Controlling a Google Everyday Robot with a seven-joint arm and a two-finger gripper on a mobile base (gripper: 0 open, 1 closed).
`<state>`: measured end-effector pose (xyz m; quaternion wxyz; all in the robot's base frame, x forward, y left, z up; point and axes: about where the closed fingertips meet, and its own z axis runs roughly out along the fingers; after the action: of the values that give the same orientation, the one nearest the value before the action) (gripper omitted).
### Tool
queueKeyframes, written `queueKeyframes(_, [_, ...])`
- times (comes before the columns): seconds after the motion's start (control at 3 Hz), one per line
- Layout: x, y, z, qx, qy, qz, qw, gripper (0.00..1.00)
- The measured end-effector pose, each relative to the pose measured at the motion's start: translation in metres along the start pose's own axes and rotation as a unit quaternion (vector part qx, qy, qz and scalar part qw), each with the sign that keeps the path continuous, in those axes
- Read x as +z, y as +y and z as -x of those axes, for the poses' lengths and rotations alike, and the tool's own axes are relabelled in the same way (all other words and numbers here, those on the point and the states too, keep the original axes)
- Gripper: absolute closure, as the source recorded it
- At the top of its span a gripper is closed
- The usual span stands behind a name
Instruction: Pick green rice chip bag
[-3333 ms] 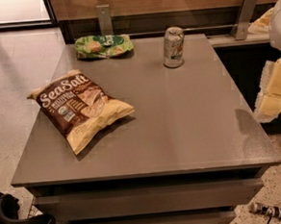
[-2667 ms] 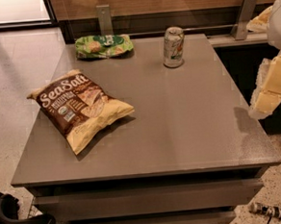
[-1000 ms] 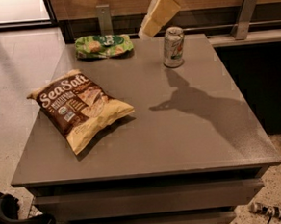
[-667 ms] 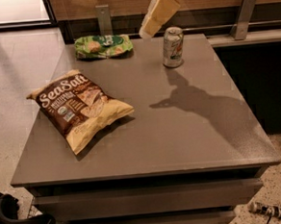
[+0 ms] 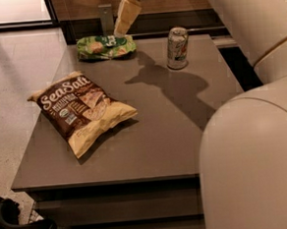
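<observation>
The green rice chip bag (image 5: 105,46) lies flat at the far left corner of the desk (image 5: 183,118), its long axis running left to right along the far edge. The hand (image 5: 120,31) hangs over the bag's right half, tilted so its tip points down and a little left. The tip meets the bag's upper edge in this view, but it is above the bag and does not touch it. The hand is spread open. The coming move looks like a short, nearly straight descent, with the grip set across the bag's short width. A drink can (image 5: 177,47) stands upright to the right, apart from the bag, and the larger brown Sea Salt bag (image 5: 81,111) lies nearer, well clear. The robot's pale arm (image 5: 255,163) fills the right foreground, and light speckled floor (image 5: 18,81) lies left of the desk.
</observation>
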<state>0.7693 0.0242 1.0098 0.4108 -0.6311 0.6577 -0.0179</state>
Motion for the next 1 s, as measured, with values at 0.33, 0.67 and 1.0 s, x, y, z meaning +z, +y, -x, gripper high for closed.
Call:
queueKeyframes(0.33, [0.055, -0.007, 0.004, -0.004, 0.008, 0.008, 0.9999, 0.00])
queueKeyframes(0.67, [0.101, -0.010, -0.008, 0.014, 0.029, 0.001, 0.9995, 0.00])
queueKeyframes(1.0, [0.137, -0.010, -0.024, 0.041, 0.035, -0.005, 0.9985, 0.00])
